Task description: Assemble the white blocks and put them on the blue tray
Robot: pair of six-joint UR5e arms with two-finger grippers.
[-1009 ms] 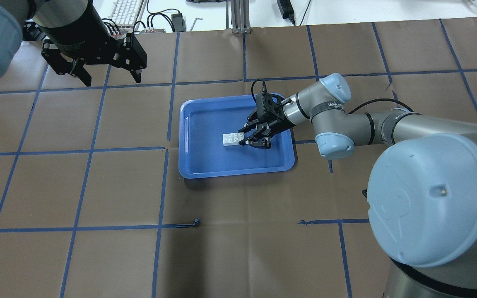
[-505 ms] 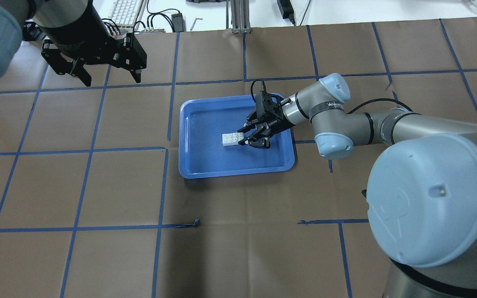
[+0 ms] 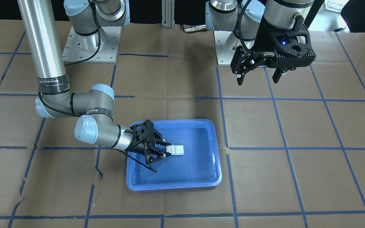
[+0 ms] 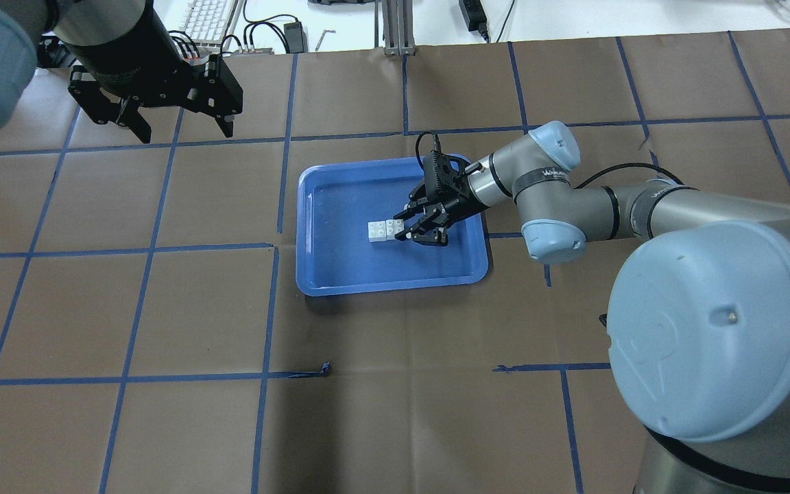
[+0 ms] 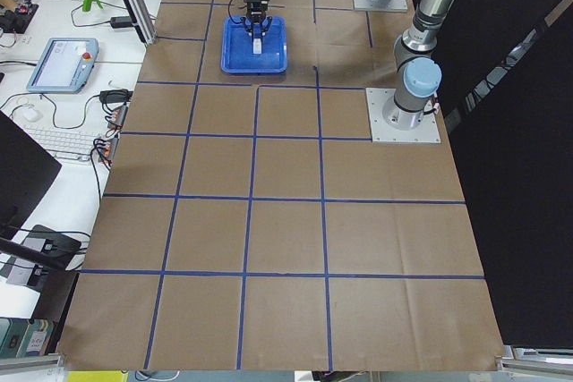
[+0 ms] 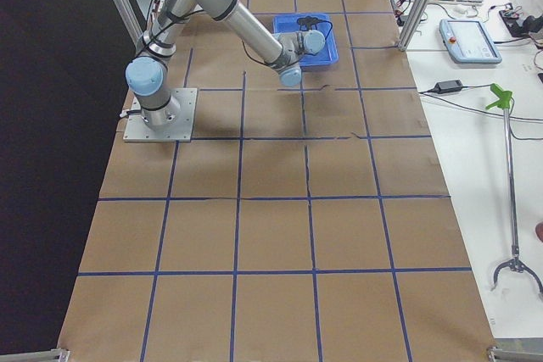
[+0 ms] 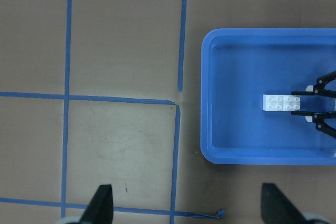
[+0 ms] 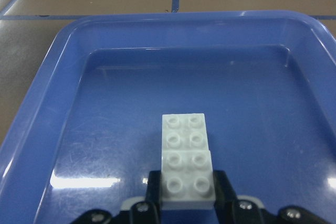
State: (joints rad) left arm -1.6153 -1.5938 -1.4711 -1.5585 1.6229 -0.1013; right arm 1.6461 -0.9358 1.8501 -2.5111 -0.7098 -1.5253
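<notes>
The two white blocks are joined end to end and lie flat on the floor of the blue tray, at about its middle. My right gripper reaches in low from the tray's right side. Its fingers are closed on the sides of the nearer block, as the right wrist view shows, with the blocks pointing away from it. The front view shows the same grip on the blocks. My left gripper hangs open and empty high over the table's far left.
The table is covered in brown paper with a grid of blue tape lines. A keyboard and cables lie beyond the far edge. The left wrist view looks down on the tray and the blocks.
</notes>
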